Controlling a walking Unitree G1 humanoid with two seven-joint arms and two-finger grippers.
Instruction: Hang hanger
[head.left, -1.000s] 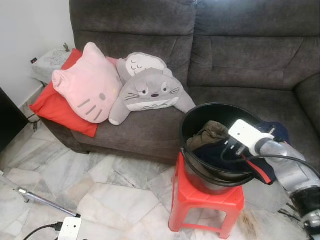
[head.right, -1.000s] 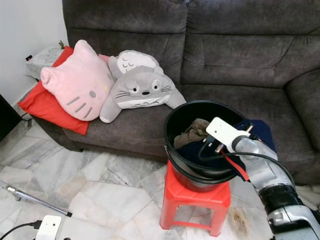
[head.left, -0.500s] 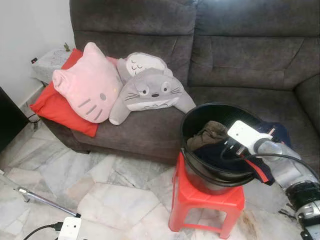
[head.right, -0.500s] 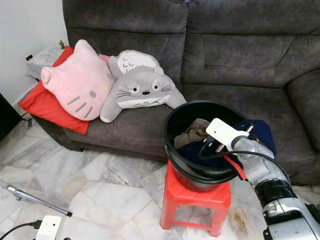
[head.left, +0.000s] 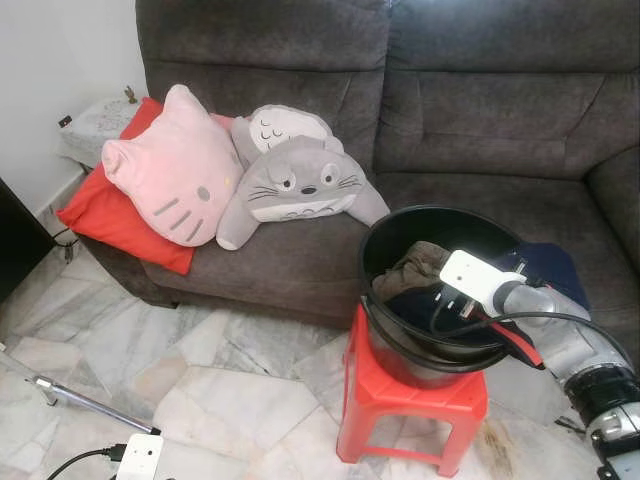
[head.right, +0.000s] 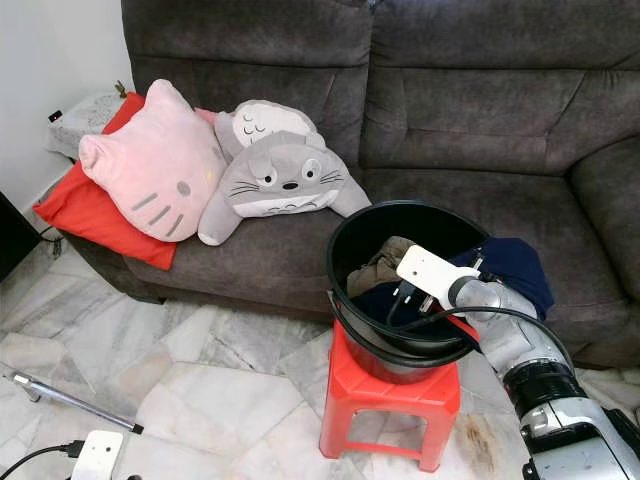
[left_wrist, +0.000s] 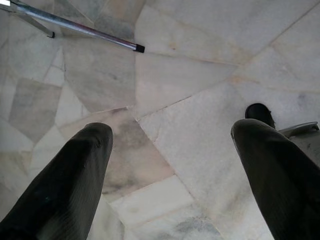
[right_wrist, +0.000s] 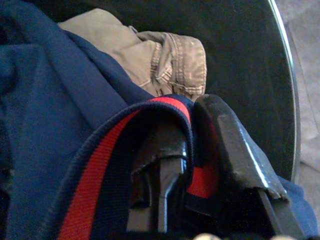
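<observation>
A black bucket (head.left: 400, 225) stands on a red plastic stool (head.left: 410, 400) in front of the sofa. It holds a khaki garment (head.left: 418, 262) and a navy garment (head.left: 545, 265) with a red stripe that spills over the bucket's right rim. My right gripper (head.left: 468, 280) reaches down into the bucket. In the right wrist view its fingers (right_wrist: 230, 145) are shut on the red-striped hem of the navy garment (right_wrist: 50, 100), with the khaki garment (right_wrist: 165, 55) just beyond. My left gripper (left_wrist: 172, 132) hangs open above the marble floor, holding nothing.
A dark grey sofa (head.left: 480, 110) runs behind the bucket. On its left end lie a pink cat pillow (head.left: 175, 170), a grey plush pillow (head.left: 300, 185) and a red cushion (head.left: 110, 220). A metal rod (head.left: 80, 400) lies on the marble floor at the lower left.
My right gripper has shifted a little to the left and lower inside the bucket, still holding the navy garment. The left arm has stayed where it was.
</observation>
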